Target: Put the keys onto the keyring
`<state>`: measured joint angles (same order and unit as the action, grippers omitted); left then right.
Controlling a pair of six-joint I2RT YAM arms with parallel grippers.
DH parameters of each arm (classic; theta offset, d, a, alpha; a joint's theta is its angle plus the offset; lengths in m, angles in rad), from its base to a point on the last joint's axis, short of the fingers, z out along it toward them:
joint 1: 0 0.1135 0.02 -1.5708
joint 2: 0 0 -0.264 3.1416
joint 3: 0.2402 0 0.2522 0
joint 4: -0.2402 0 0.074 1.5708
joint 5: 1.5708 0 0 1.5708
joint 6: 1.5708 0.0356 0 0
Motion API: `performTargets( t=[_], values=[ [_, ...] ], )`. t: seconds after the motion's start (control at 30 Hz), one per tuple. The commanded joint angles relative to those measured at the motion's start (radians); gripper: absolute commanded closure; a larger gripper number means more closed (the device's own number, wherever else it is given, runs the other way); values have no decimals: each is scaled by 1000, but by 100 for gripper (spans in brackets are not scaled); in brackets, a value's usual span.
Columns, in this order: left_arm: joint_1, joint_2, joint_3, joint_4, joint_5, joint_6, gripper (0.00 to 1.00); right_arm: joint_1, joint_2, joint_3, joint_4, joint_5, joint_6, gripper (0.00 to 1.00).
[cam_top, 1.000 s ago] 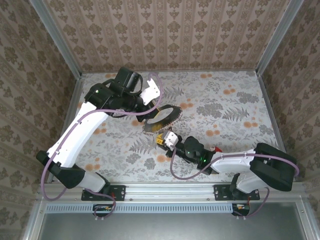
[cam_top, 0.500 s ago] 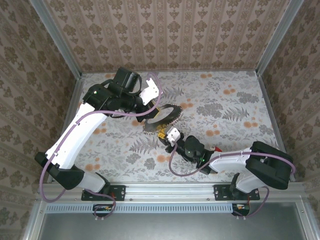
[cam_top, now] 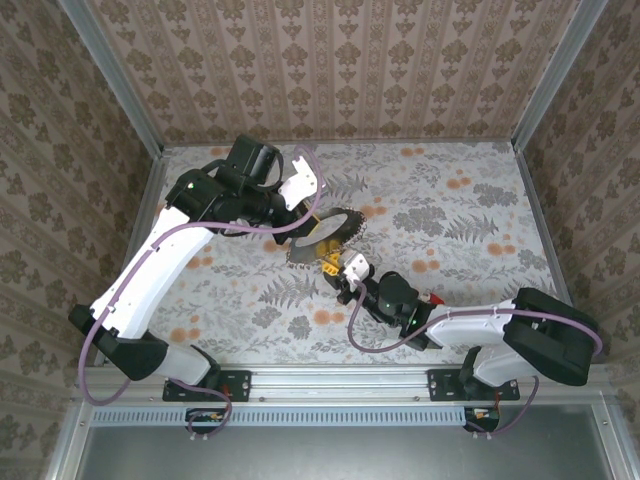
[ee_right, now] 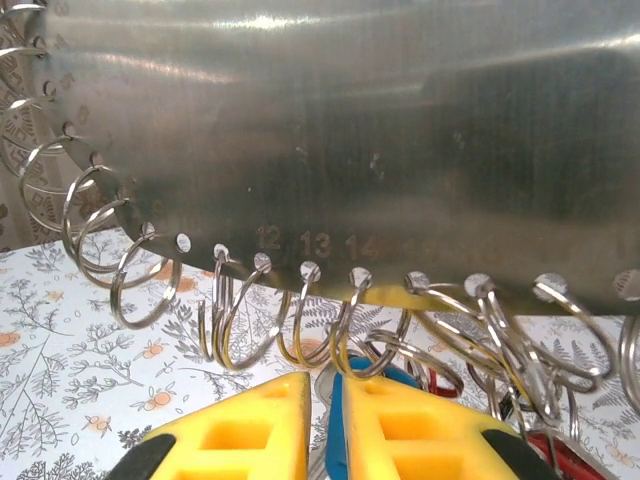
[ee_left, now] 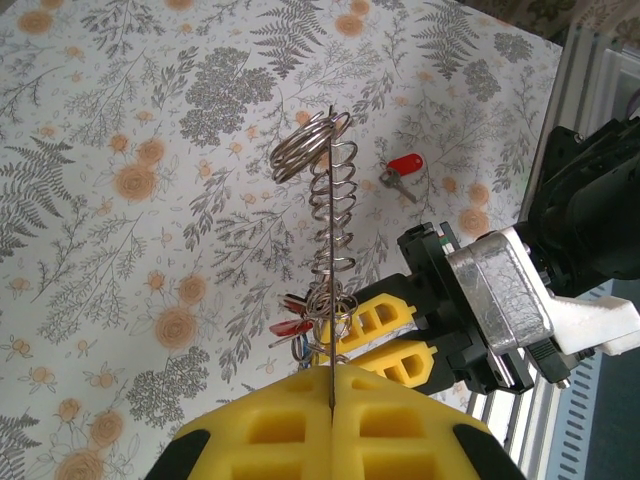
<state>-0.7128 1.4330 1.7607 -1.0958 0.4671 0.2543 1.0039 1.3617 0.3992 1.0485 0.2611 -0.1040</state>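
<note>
Keyring (cam_top: 325, 236): flat grey metal disc w/ holes round its rim and small split rings (ee_right: 140, 285) hanging from the holes. It's held up off the floral table (cam_top: 470, 215), approx mid-table. In the L wrist view it's edge-on, so it reads as a thin line w/ rings looping either side.

L gripper (ee_left: 330, 388): yellow fingers pressed together on the keyring's rim, w/ the plate edge pinched in the seam between them. From above, it comes at the keyring from the far-left side.

R gripper (ee_right: 322, 390): just under the keyring's rim, below the holes stamped 12–14, on the side opposite the L gripper. Fingers almost together w/ a narrow slit between. There's a sliver of silver metal in the slit, but can't tell if it's actually pinched. A blue key head (ee_right: 400, 376) sits just behind one finger, in among the rings under the keyring.

Other keys:
- Red-headed keys (ee_left: 290, 328) hang at the keyring's rim, just beside the R gripper tips.
- Something dark red (ee_right: 545, 446) sits below the rings further along the rim; too cropped to make out.
- One loose red key (ee_left: 402, 168) lies flat on the table, well apart from the keyring, on the R arm's side.
</note>
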Motion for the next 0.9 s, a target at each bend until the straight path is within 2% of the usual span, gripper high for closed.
performTargets(
  t=[0.0,0.5,0.87],
  values=[
    [-3,-34,-6,35,22,-25,100,-6,-30,-10,17,-20,4,81],
    [1,-37,-11,57,17,-49,100,14,-140,-36,-85,-94,-67,82],
    [1,-45,-12,62,13,-56,100,35,-129,10,-100,-88,-137,80]
  ],
)
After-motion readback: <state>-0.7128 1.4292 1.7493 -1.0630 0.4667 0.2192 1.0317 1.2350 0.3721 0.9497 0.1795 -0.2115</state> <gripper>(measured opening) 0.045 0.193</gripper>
